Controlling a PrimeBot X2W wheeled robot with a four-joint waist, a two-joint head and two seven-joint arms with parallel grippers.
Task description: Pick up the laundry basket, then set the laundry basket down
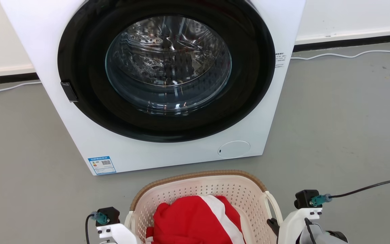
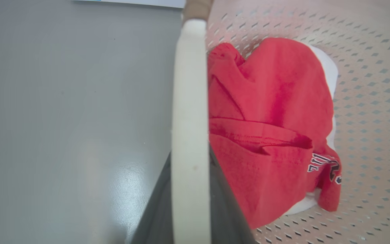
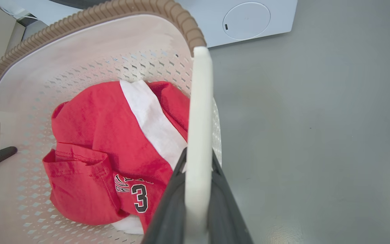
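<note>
The laundry basket, cream-white and perforated with a brown rim, sits at the bottom middle of the head view, just before the washer. A red and white jersey lies inside it. In the left wrist view my left gripper is shut on the basket's left loop handle, which runs up between the dark fingers. My right gripper is shut likewise on the right loop handle. The basket wall and the jersey fill the left wrist view's right. I cannot tell whether the basket touches the floor.
A white front-loading washer with a shut round glass door stands close behind the basket. A white cable lies on the grey floor by the wall. A black cable trails from my right wrist. Open floor lies left and right.
</note>
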